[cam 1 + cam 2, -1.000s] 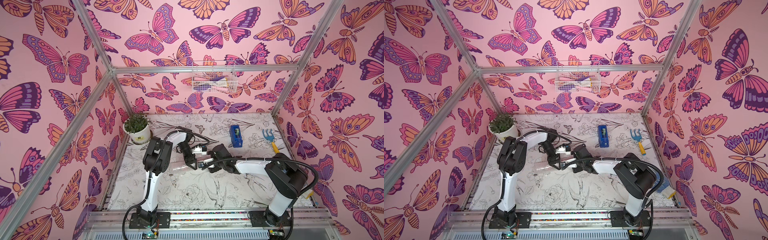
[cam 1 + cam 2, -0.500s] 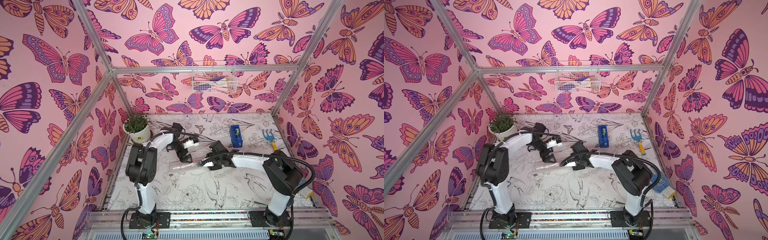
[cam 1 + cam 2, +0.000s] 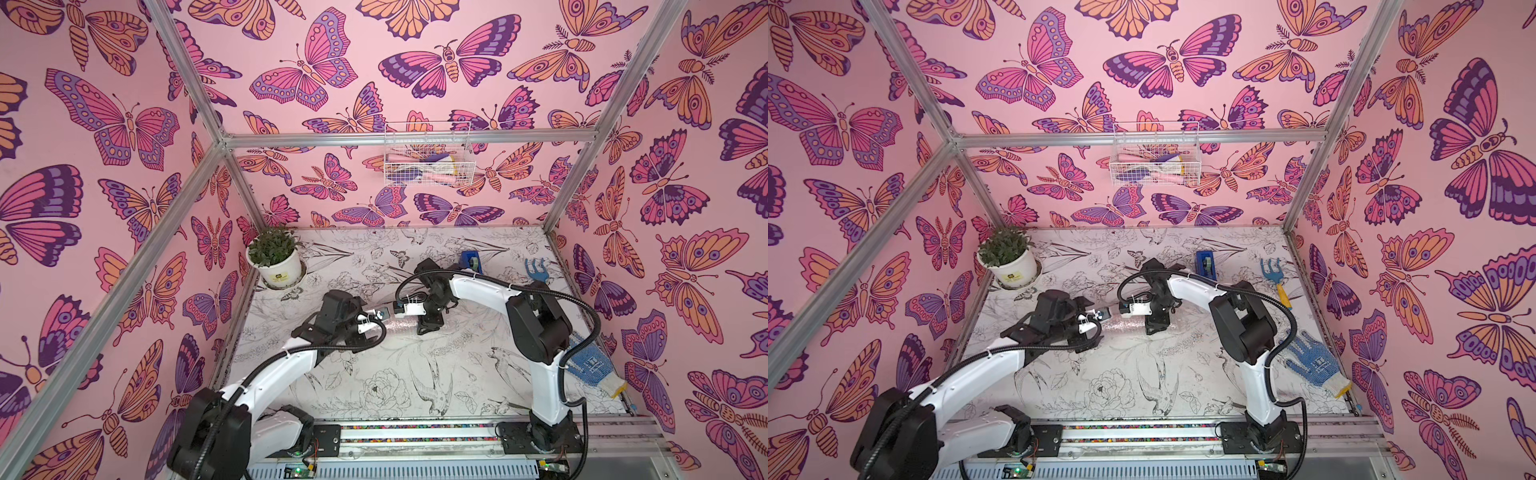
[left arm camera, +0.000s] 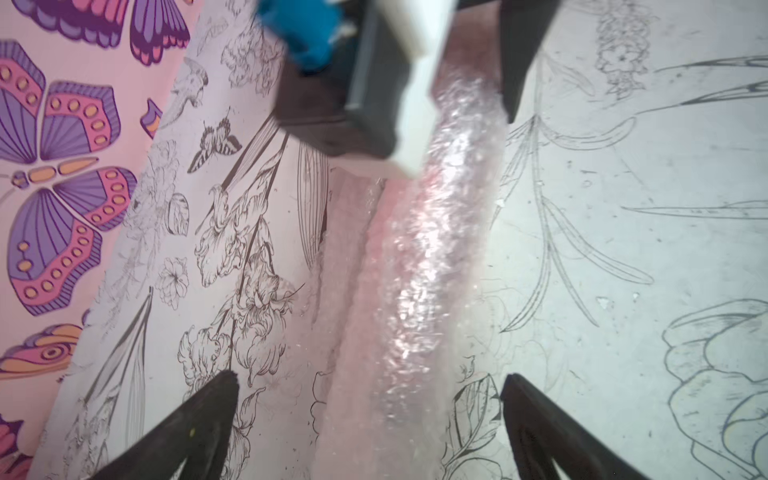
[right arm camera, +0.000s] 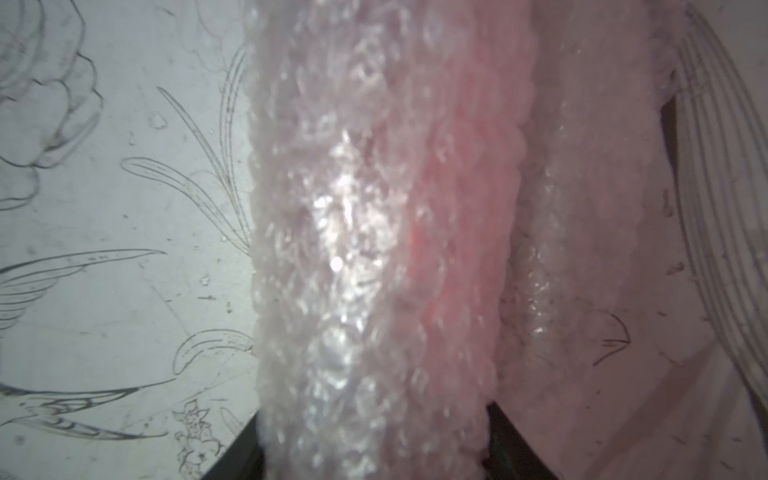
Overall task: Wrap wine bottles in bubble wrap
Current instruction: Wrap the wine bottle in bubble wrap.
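**Q:** Where's the bottle [image 5: 440, 257]?
**A:** Rolled inside the bubble wrap [image 4: 419, 257], lying flat on the table [image 4: 623, 249]. Pink shows through.
**Q:** Pincers?
**A:** My right pincer [image 3: 429, 328] is clamped across the roll. My left pincer [image 4: 370, 376] is wide apart, straddling the roll without touching it.
**Q:** Handling?
**A:** Likely a soft, slick skin over fragile glass. I'd grip gently at mid-body, over the loose edge.

The left arm [image 3: 286, 365] and the right arm [image 3: 478, 286] are smooth white tubes with fat black joints. A bumpy black cable [image 3: 440, 271] loops along each, tied with thin white straps. Just beside the right claw [image 3: 428, 328] sits a small white box [image 3: 410, 308], maybe a camera. The left claw [image 4: 368, 384] has pointy black fingers [image 4: 191, 428].
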